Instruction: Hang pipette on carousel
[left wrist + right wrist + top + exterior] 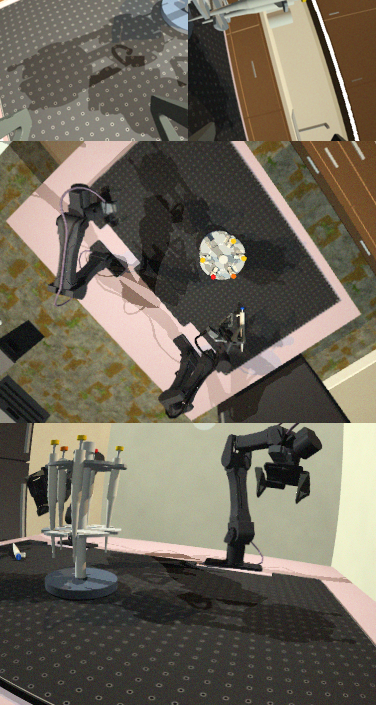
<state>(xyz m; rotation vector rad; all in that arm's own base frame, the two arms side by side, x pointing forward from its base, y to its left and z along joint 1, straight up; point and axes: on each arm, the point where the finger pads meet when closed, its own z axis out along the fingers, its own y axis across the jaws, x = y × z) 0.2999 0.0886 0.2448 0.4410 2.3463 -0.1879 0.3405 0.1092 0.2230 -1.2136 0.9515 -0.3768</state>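
Note:
A white hand pipette (242, 331) (16, 549) with a blue push button lies on the bench, away from the carousel. The carousel (223, 259) (81, 582) stands upright on a round blue-grey base, also partly seen in the left wrist view (177, 14). It holds several pipettes with yellow, orange and red buttons. My right gripper (236, 330) is open and empty, above and close beside the lying pipette in the top view. The right wrist view does not show the lying pipette. My left gripper (280, 496) (89, 109) is open and empty, high above the mat, far from the carousel. The printed volumes are unreadable.
A dark perforated mat (295, 286) (200, 673) covers the middle of the pink table (120, 316). The hanging pipettes stick out around the carousel's head, near the mat's middle. Brown cabinets (330, 186) (241, 63) stand beyond the table's edge.

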